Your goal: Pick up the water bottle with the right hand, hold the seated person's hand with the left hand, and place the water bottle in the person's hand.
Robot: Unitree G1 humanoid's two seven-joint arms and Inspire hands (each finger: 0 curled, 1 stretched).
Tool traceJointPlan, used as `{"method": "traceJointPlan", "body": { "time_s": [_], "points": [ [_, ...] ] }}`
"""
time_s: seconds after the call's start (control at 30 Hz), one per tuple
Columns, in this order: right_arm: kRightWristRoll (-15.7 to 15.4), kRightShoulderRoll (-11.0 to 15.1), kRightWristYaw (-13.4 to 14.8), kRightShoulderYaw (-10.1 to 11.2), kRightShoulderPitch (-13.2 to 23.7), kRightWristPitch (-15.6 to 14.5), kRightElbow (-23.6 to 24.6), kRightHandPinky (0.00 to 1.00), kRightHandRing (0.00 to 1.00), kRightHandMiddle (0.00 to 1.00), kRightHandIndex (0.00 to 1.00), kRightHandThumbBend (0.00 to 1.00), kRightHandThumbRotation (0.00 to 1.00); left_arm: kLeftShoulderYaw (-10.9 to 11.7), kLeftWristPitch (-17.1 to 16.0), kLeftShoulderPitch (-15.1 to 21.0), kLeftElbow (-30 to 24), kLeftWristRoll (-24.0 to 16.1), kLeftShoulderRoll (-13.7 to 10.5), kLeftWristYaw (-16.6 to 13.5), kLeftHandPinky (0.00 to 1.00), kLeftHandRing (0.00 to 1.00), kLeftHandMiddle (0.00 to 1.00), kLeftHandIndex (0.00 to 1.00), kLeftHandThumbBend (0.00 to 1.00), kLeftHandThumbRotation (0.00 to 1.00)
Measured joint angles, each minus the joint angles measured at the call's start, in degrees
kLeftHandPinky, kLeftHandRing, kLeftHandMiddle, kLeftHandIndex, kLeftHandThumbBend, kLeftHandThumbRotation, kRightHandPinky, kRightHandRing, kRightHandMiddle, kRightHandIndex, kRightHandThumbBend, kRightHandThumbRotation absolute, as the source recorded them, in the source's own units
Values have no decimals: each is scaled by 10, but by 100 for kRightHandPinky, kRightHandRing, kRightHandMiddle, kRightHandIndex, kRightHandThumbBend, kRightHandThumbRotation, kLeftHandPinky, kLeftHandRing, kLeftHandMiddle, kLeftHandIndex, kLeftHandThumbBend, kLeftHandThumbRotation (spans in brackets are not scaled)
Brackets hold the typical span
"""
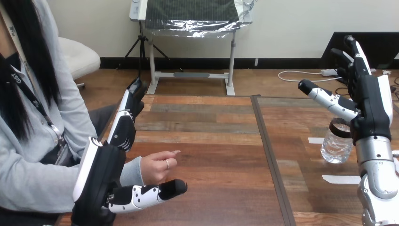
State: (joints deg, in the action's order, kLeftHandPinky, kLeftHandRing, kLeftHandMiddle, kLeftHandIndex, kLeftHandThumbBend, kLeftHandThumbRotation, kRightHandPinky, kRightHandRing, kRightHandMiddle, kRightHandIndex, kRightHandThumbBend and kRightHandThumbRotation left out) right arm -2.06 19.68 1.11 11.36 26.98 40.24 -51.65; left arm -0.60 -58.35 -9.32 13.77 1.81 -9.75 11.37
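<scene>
A clear water bottle (335, 146) with a dark cap stands upright on the table at the right, partly hidden behind my right wrist. My right hand (374, 103) is raised just above and beside it, open, fingers straight up and thumb reaching left over the cap. The person's hand (157, 167) rests low over the table at the left, loosely curled and holding nothing. My left hand (101, 174) is open well above the person's wrist. Its straight fingers (124, 122) point up and away and its thumb (150, 193) reaches right, both clear of the wrist.
The person sits at the table's left side. A dark seam (268, 155) runs front to back down the middle of the wooden table. White tape strips (341, 179) lie on the right half near the bottle.
</scene>
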Motion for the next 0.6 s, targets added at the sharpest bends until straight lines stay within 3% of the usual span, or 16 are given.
{"method": "traceJointPlan", "body": {
  "time_s": [0.6],
  "points": [
    [0, 3, -5, 0, -2, -1, 10, 92, 92, 87, 96, 100, 36, 0, -9, 5, 6, 1, 0, 0, 100, 100, 100, 100, 100, 48]
  ]
}}
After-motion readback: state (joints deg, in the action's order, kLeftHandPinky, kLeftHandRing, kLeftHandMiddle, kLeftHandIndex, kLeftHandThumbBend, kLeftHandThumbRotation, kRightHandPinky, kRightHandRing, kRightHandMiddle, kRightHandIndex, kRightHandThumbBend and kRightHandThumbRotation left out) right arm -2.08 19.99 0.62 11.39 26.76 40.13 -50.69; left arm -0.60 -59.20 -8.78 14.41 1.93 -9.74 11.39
